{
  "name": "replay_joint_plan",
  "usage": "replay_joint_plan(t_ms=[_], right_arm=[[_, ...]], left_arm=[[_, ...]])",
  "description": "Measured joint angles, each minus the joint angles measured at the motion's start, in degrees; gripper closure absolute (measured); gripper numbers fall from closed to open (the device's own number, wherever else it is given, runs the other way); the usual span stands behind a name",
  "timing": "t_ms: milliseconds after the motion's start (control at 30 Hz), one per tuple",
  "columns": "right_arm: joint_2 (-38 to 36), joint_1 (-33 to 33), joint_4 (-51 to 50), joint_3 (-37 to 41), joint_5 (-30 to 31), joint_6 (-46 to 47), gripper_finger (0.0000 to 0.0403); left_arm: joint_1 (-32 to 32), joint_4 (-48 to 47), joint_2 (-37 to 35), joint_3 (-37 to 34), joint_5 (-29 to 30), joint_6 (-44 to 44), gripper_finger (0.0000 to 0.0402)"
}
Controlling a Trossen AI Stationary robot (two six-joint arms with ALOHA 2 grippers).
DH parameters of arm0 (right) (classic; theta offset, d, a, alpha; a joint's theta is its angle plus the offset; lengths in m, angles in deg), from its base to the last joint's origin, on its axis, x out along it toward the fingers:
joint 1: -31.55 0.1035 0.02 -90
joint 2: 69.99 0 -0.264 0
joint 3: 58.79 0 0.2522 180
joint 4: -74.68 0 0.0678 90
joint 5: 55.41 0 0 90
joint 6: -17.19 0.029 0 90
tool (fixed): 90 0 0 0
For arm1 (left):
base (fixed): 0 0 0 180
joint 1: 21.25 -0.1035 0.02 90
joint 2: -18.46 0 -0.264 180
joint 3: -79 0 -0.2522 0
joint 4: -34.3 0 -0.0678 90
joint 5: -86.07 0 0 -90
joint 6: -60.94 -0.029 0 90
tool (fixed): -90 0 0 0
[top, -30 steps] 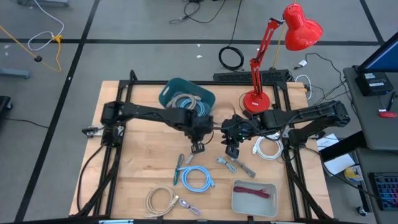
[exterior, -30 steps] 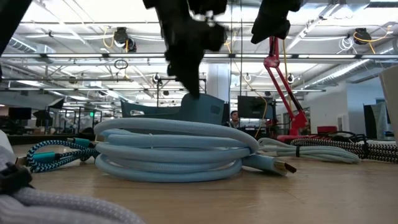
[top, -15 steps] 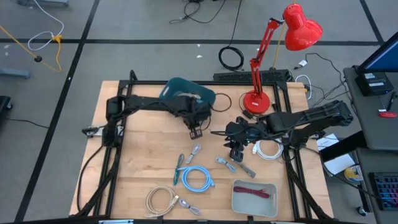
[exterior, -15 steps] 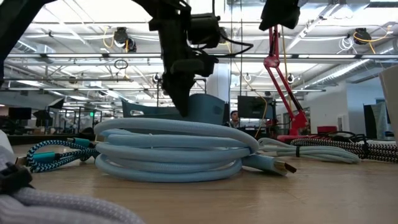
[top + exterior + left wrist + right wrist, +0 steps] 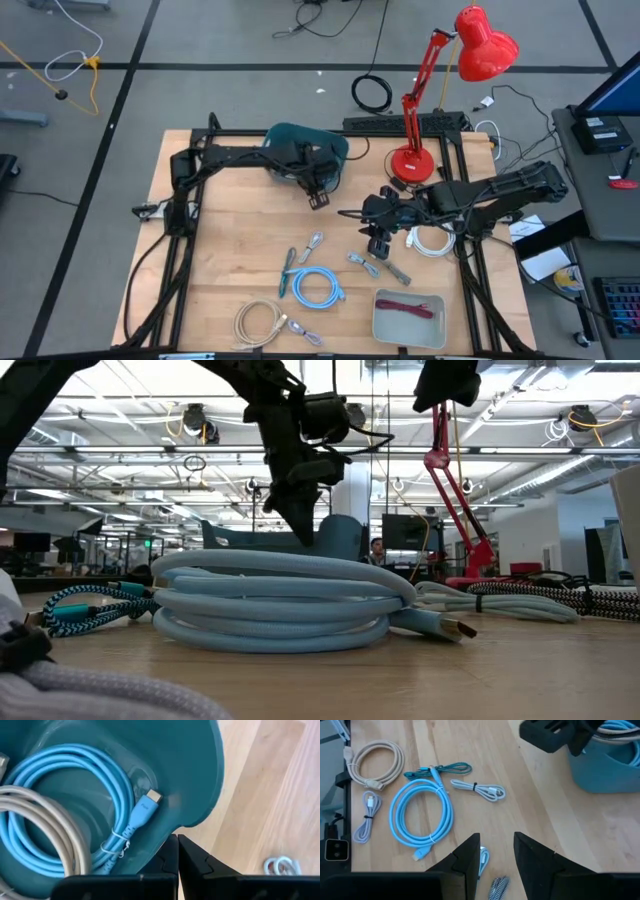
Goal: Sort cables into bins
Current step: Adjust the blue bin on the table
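Bench [image 5: 220, 260]: pale wood top inside a black frame, carrying two bins, loose cables and a red lamp [image 5: 470, 60].

Teal bin [image 5: 290, 145]: far side of the bench, left of centre. Contents per the left wrist view: a light blue coil [image 5: 75, 805] with its plug against the inner wall, and a beige coil [image 5: 45, 830] overlapping it.

Grey tray [image 5: 378, 325]: near edge, right of centre. Holds a maroon piece [image 5: 410, 309].

Loose cables on the bench:
- Blue coil [image 5: 313, 288], near the middle, lying flat; it fills the foreground of the low view.
- Beige coil [image 5: 258, 322], near-left of the blue coil.
- Teal piece [image 5: 288, 271], just left of the blue coil.
- Small grey piece [image 5: 312, 243], just beyond the blue coil.
- Pale grey piece [image 5: 301, 331], right of the beige coil.
- Braided grey piece [image 5: 385, 267], under the right arm's reach.
- White coil [image 5: 432, 238], right side, partly under the right arm.

Left end effector [image 5: 319, 196]: at the near right rim of the teal bin, above the bench; fingers pressed together, gripping nothing.

Right end effector [image 5: 374, 243]: hangs over the bench centre-right, just beyond the braided grey piece; fingers [image 5: 465, 857] stand apart with bare wood showing between them, nothing held.

Lamp: base on the far right of the bench, arm angled to the right.
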Motion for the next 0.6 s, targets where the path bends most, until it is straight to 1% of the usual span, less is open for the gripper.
replay_joint_plan(t_ms=[367, 600], right_arm=[[0.0, -0.11, 2.07, 0.0, 0.02, -0.32, 0.0293], [0.0, -0.11, 2.07, 0.0, 0.25, -0.66, 0.0293]], left_arm=[[-2.62, 2.2, 0.0, 0.0, -0.27, 0.5, 0.0401], [-4.57, 6.25, 0.0, 0.0, -0.4, 2.85, 0.0401]])
